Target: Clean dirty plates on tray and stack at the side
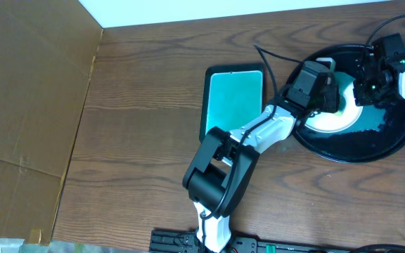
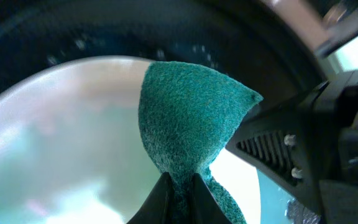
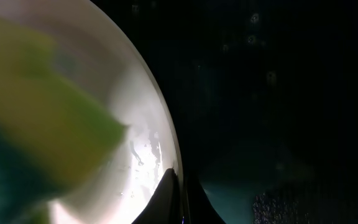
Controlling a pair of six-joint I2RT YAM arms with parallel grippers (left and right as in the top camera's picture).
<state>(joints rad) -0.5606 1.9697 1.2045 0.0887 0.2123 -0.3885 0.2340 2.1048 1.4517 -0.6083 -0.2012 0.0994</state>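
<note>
A white plate lies in the black tray at the right of the table. My left gripper hangs over the plate, shut on a sponge with a teal scouring face, which rests against the plate's face. My right gripper is at the plate's far right edge. In the right wrist view its fingers are shut on the plate's rim, with the sponge as a yellow-green blur at the left.
A small rectangular teal dish with a black edge lies left of the tray, close to the left arm's forearm. Teal water pools on the tray floor. Brown cardboard covers the table's left side.
</note>
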